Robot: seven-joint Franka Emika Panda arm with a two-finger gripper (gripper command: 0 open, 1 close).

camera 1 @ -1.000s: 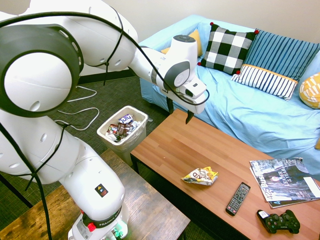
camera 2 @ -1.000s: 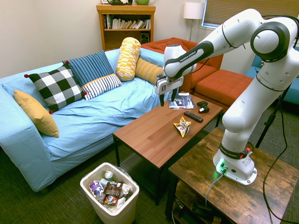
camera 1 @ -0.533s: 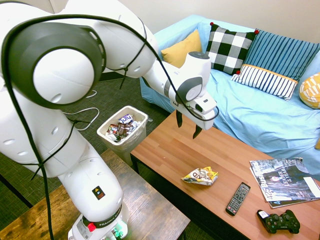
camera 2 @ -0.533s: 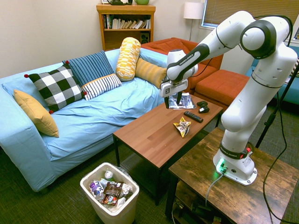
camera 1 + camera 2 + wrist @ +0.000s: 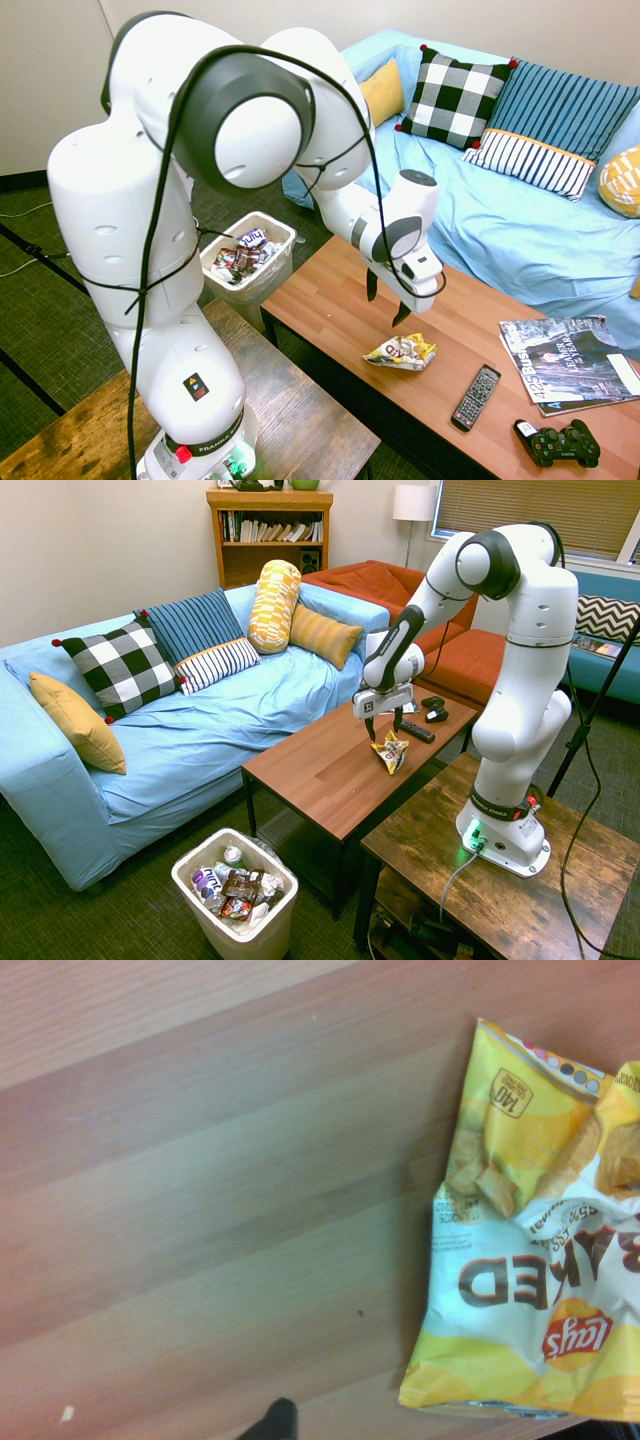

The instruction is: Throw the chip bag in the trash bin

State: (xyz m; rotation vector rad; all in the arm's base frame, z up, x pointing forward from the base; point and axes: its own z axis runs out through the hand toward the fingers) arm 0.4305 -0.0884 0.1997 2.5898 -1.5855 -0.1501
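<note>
The black two-finger gripper [image 5: 387, 305] stood wide and unloaded above the wooden coffee table [image 5: 330, 300], near the crumpled yellow-and-white foil chip bag [image 5: 401, 352], which lay on the tabletop left of the remote [image 5: 476, 397]; approach was under way, while grasp, transfer and release into the white rectangular plastic bin [image 5: 247, 258] remained. The wrist view cut off one side of the bag, and contact could not be confirmed.

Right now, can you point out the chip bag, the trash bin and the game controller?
chip bag [image 5: 540, 1250]: wrist view, printed front
trash bin [image 5: 250, 943]: second exterior view, outer wall
game controller [image 5: 560, 444]: first exterior view, middle
</note>
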